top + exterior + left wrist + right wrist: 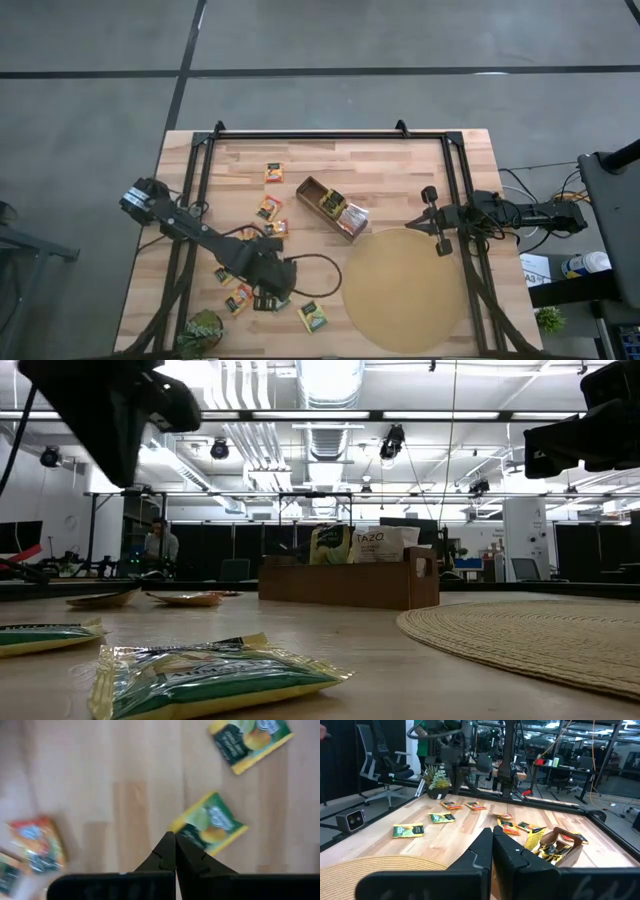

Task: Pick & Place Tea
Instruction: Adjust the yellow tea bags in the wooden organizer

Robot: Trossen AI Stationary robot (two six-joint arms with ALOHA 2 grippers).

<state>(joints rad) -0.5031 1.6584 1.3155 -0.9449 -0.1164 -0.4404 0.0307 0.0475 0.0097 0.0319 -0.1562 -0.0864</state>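
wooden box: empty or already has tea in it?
Not empty. The wooden box already holds a few tea sachets, standing upright above its rim in the low view; exact count unclear.

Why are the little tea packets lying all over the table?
They do look messy. Tea sachets lie scattered at odd angles on the wooden table, while only a few stand in the brown box. One green sachet lies near the round woven mat. Nothing looks torn or spilled.
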